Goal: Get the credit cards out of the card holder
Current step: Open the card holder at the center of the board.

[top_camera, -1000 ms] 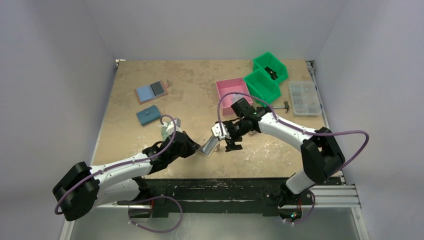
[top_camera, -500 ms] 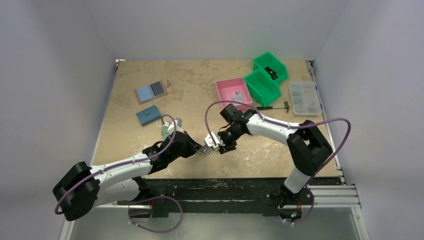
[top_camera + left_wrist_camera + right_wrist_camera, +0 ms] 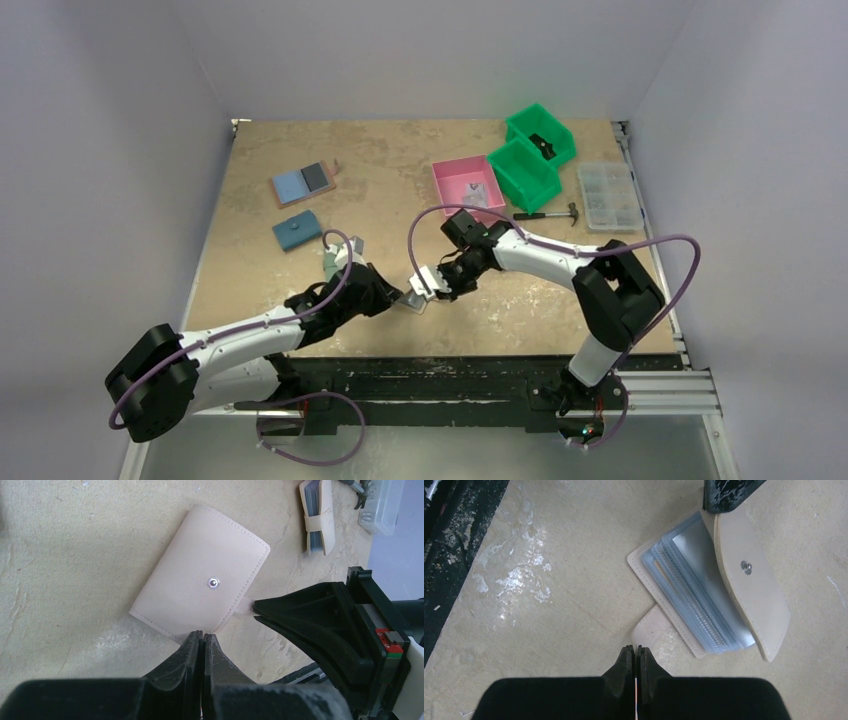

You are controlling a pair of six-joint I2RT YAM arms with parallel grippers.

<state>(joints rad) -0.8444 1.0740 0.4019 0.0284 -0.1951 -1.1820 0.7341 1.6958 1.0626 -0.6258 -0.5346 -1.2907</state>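
Note:
The beige card holder (image 3: 200,575) lies on the table with its snap stud facing up. My left gripper (image 3: 202,636) is shut on its near edge. From the right wrist, the cover (image 3: 749,595) stands lifted, and a stack of clear pale-blue sleeves (image 3: 696,600) shows under it. No credit cards can be made out in the sleeves. My right gripper (image 3: 634,651) is shut, with its tips at the edge of the snap tab (image 3: 651,630). Whether it pinches the tab I cannot tell. From above, both grippers meet at the holder (image 3: 412,299).
A second holder (image 3: 303,183) lies open at the back left, with a teal pad (image 3: 297,230) near it. A folded tan wallet (image 3: 317,515) lies beside my right arm. A pink bin (image 3: 465,185), two green bins (image 3: 523,172), a hammer (image 3: 550,214) and a clear parts box (image 3: 609,196) stand at the back right.
My right arm has come down to the holder, and its jaws have gone from wide open to shut. The holder sits lower than before. The left arm has stayed put.

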